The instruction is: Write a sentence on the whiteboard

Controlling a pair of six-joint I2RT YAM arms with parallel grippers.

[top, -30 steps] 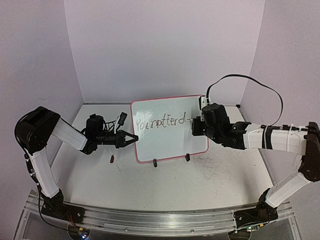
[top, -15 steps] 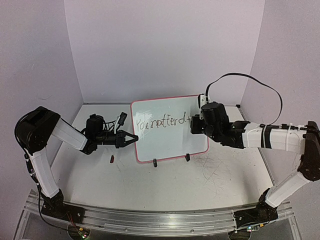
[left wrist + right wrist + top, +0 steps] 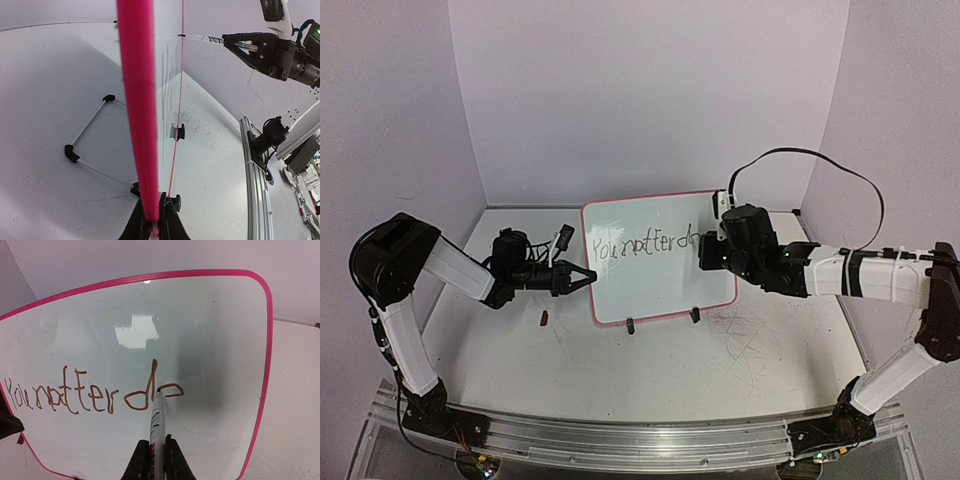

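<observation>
The whiteboard (image 3: pixel 660 290), white with a pink rim, stands upright on the table. My left gripper (image 3: pixel 588 277) is shut on its left edge; the left wrist view shows the rim (image 3: pixel 137 100) running up from between the closed fingers (image 3: pixel 152 225). The sentence (image 3: pixel 640 244) reads roughly "You notter d" in reddish-brown strokes (image 3: pixel 75 397). My right gripper (image 3: pixel 156 445) is shut on a white marker (image 3: pixel 157 415). The marker's tip touches the board at a small loop just right of the "d". From above, the right gripper (image 3: pixel 705 253) covers the end of the line.
A small dark red cap-like piece (image 3: pixel 544 319) lies on the table left of the board. Two black clip feet (image 3: pixel 630 325) hold the board's lower edge. A wire stand (image 3: pixel 85 130) props it from behind. Purple walls close three sides; a metal rail (image 3: pixel 620 440) runs along the front.
My right gripper has shifted slightly left along the writing line with the marker. A loop after the "d" now shows in place of the short dash. The left arm has not moved.
</observation>
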